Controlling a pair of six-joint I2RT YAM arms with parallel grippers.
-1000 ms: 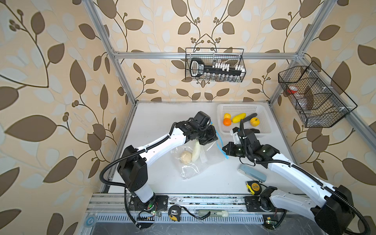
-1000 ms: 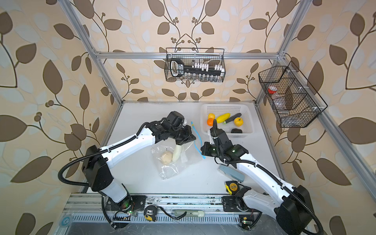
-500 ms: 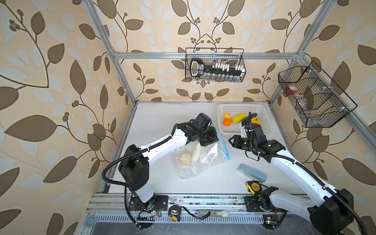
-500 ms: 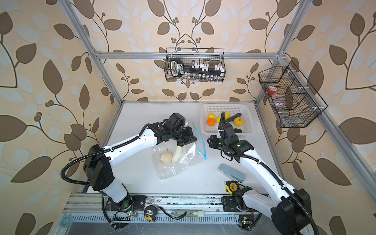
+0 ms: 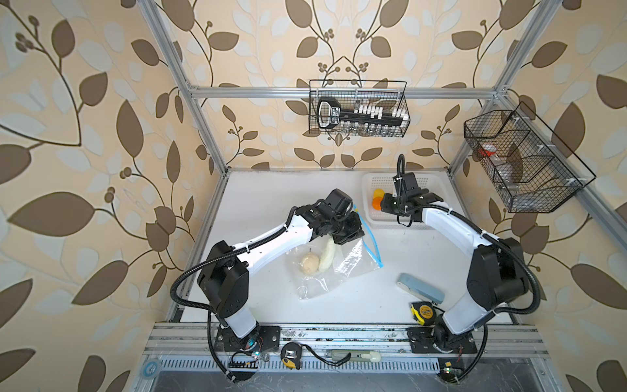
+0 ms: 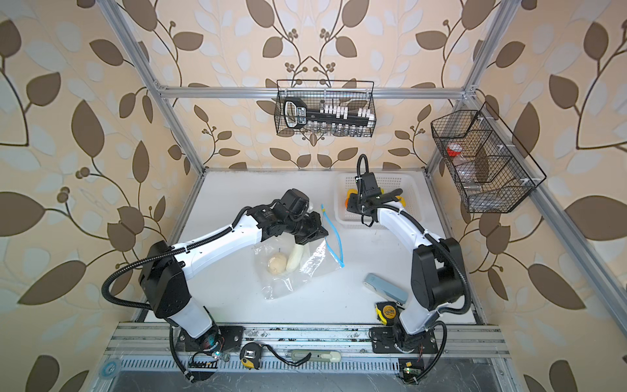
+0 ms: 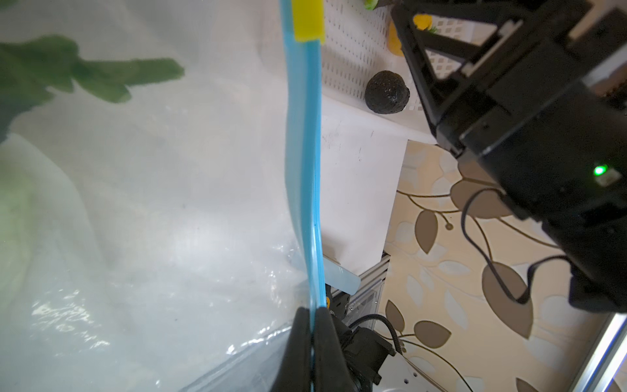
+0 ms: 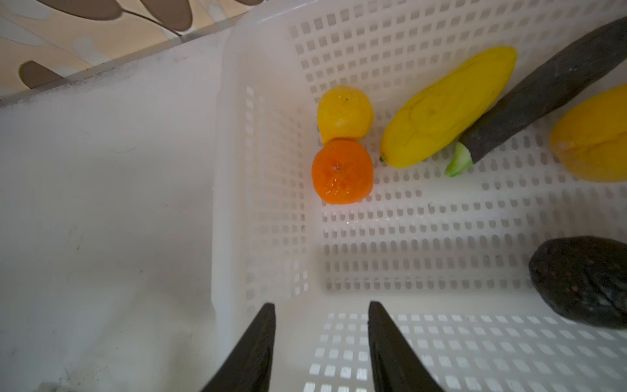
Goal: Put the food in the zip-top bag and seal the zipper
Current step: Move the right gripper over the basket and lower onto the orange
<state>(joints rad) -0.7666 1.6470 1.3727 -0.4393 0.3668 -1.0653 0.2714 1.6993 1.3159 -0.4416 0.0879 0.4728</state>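
Note:
The clear zip-top bag [image 5: 353, 264] lies mid-table with a beige round piece [image 5: 310, 263] and a pale green-white long piece [image 5: 326, 258] inside. My left gripper [image 7: 311, 315] is shut on the light-blue zipper [image 7: 303, 135], holding that edge up; the yellow slider tab [image 7: 308, 20] sits at the strip's far end. My right gripper [image 8: 320, 305] is open and empty above the near wall of the white basket [image 8: 271, 203]. In the basket lie an orange piece [image 8: 342, 171], a yellow round piece [image 8: 344, 113], a long yellow piece [image 8: 448, 108], a long dark piece [image 8: 549, 88] and a dark round piece [image 8: 583, 281].
A pale blue-grey case [image 5: 420, 288] and a yellow-and-black tape measure [image 5: 422, 312] lie at the front right by the right arm's base. Wire baskets hang on the back wall [image 5: 358, 108] and the right wall [image 5: 522, 163].
My right gripper has left the bag's zipper edge, moved back to the basket and opened. The left gripper has stayed shut on the zipper.

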